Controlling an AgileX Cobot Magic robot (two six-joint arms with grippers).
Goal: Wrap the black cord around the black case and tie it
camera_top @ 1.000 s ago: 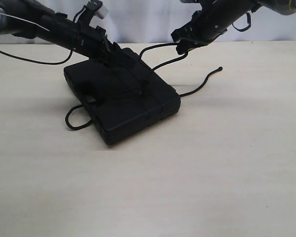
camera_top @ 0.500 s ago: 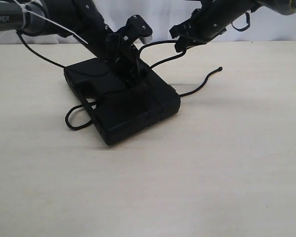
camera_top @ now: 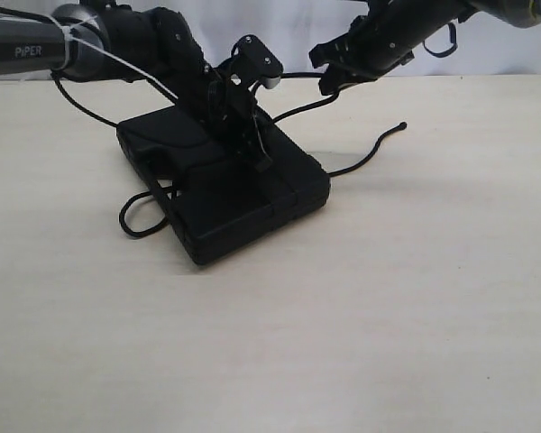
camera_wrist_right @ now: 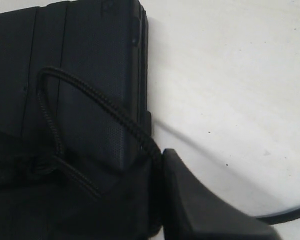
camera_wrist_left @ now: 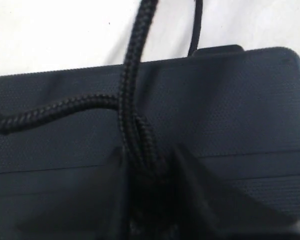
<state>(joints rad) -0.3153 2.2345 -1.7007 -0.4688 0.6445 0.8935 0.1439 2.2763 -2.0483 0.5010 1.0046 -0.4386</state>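
**Case left of centre, cord over and around it**

The black case (camera_top: pixel 225 194) lies flat on the table (camera_top: pixel 361 343), left of centre. The black cord (camera_wrist_left: pixel 131 75) crosses its lid, loops off the front-left edge onto the table, and trails away to the right. The left gripper (camera_top: pixel 258 153) sits on the lid, pinching the cord. The right gripper (camera_top: pixel 332 83) hangs behind and to the right, gripping another stretch.
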